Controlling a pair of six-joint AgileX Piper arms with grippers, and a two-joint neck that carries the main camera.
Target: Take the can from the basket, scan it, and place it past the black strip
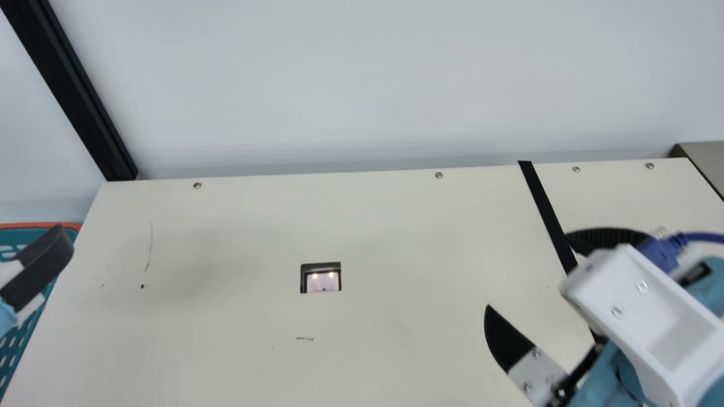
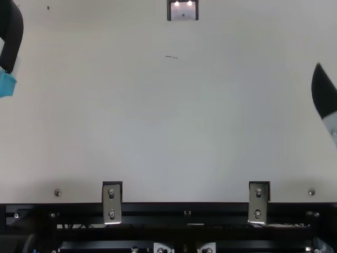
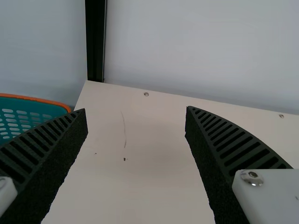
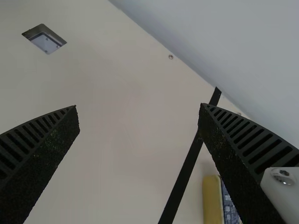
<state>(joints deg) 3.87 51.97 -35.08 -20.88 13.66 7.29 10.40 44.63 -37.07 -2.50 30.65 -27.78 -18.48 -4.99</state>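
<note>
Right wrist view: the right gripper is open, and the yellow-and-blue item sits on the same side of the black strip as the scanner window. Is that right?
Not quite. The right wrist view shows the yellow-and-blue item on the opposite side of the black strip from the scanner window. The right gripper is indeed open.

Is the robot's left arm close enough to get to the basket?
Probably yes. In the main view, the left arm is right by the basket. Its jaws stand wide apart with nothing in them, and I see nothing blocking the way.
</note>
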